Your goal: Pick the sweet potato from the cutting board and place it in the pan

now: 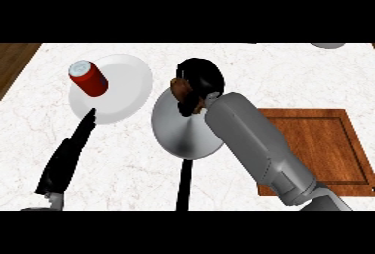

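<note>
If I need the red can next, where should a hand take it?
Grip the red can around its red side wall, coming from the right. It stands upright on the white plate, its top facing up, and the left hand rests below.

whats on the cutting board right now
No item shows on the cutting board; the sweet potato is in the right hand over the pan. The forearm covers the board's left edge.

White marble counter top (pixel 293 74) with faint grey veining fills view, spreading on all sides of right hand (pixel 196 79). Strip of brown wood surface (pixel 15 62) at upper left corner, well left of left hand (pixel 66 158). Light even, no hard shadows.
</note>
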